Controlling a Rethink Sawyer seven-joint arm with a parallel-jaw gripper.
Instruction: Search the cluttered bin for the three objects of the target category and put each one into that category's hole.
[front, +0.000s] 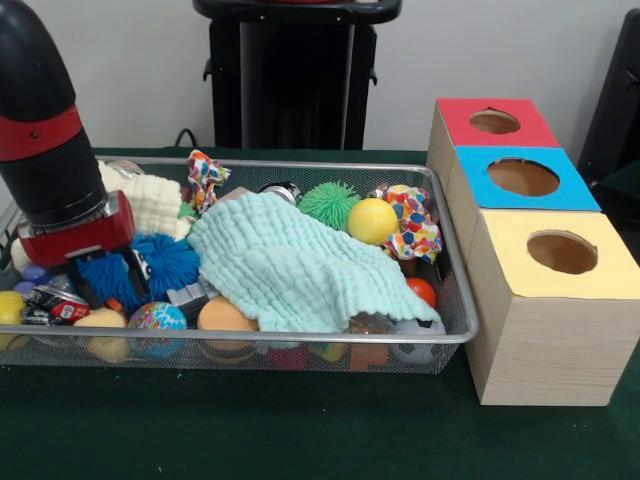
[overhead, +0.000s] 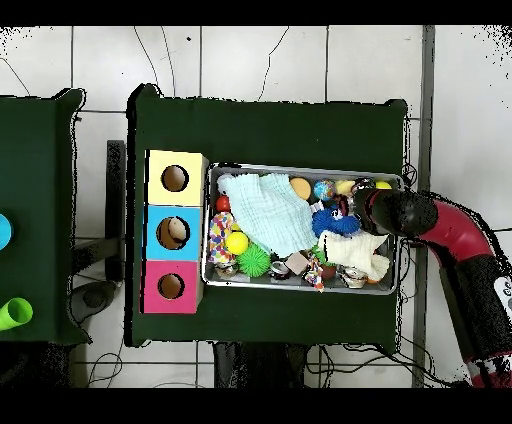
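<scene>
The wire-mesh bin (front: 445, 338) is full of toys; it also shows in the overhead view (overhead: 300, 291). My gripper (front: 110, 278) is down inside its left end, and its black fingers (front: 84, 290) stand apart among blue spiky puffballs (front: 168, 262). In the overhead view the gripper (overhead: 349, 208) is at the bin's right end. A pale yellow rounded thing (front: 100, 322) lies by the near wall; I cannot tell whether it is the duck. No orange-brown furry toy shows. The blue-topped box (front: 578, 192) has its hole (front: 523, 177) right of the bin; overhead, something pale shows in the hole (overhead: 173, 233).
A mint cloth (front: 290, 265) covers the bin's middle. A white cloth (front: 150, 200), a green spiky ball (front: 330, 203), a yellow ball (front: 372, 220) and patchwork fabric knots (front: 412, 222) lie around it. The red-topped box (front: 458, 125) and the yellow-topped box (front: 500, 245) flank the blue one.
</scene>
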